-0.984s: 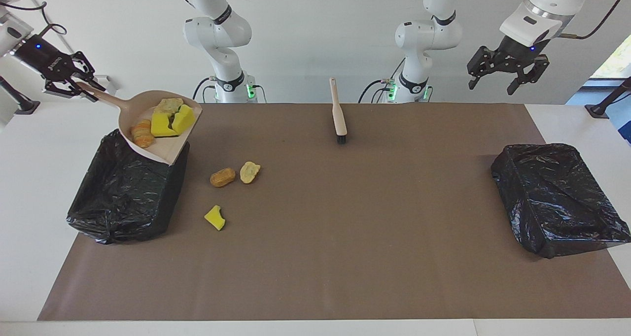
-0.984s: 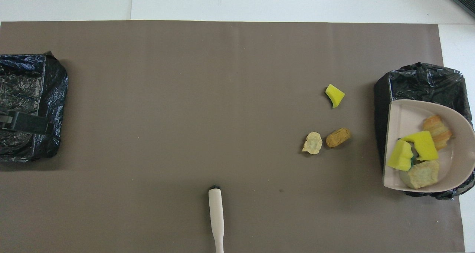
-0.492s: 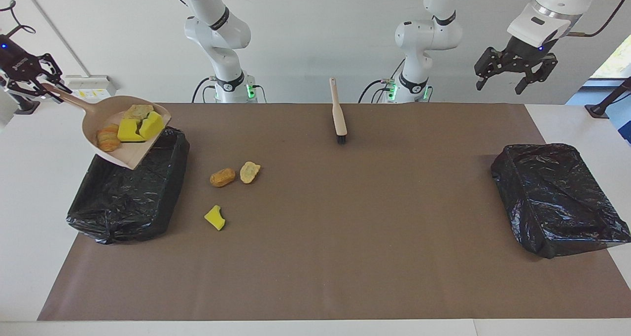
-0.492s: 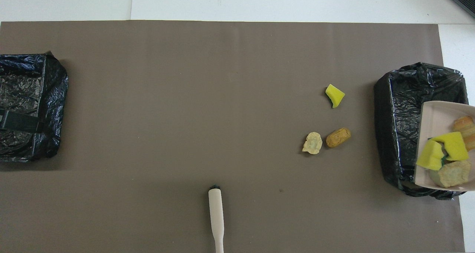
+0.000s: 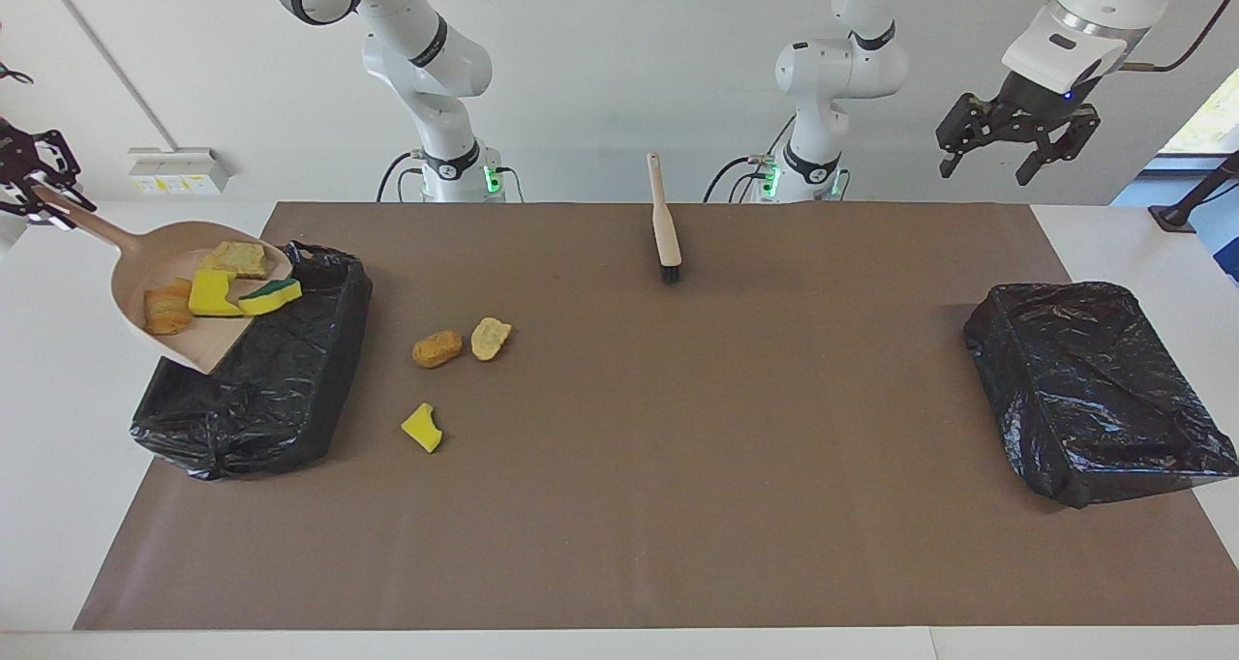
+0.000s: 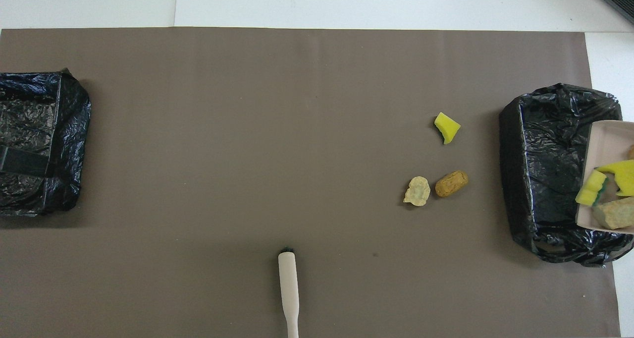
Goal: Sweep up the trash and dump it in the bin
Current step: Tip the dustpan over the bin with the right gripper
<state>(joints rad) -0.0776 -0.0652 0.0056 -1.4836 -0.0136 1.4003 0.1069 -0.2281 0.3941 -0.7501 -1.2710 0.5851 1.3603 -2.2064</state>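
Note:
My right gripper [image 5: 31, 194] is shut on the handle of the pale pink dustpan [image 5: 145, 275], held tilted over the black-lined bin [image 5: 261, 370] at the right arm's end, lip down. Several trash scraps lie in the pan: yellow sponge chunks [image 5: 215, 292], one at the lip [image 5: 269, 295], and bread-like lumps [image 5: 166, 310]. Three scraps lie on the brown mat beside the bin: a tan-orange lump [image 5: 437, 347], a pale lump [image 5: 491, 337] and a yellow sponge chunk [image 5: 423, 428]. The overhead view shows the pan [image 6: 607, 135] and bin [image 6: 545, 169]. My left gripper [image 5: 1007, 157] waits open, high over the left arm's end.
A pale-handled brush [image 5: 664, 220] lies on the mat near the robots, midway between the arms; it also shows in the overhead view [image 6: 289, 288]. A second black-lined bin [image 5: 1094, 389] stands at the left arm's end of the mat [image 5: 678, 495].
My right gripper has carried the dustpan outward over the bin toward the table's end and lower. The scraps have slid toward the lip. The left gripper has barely moved.

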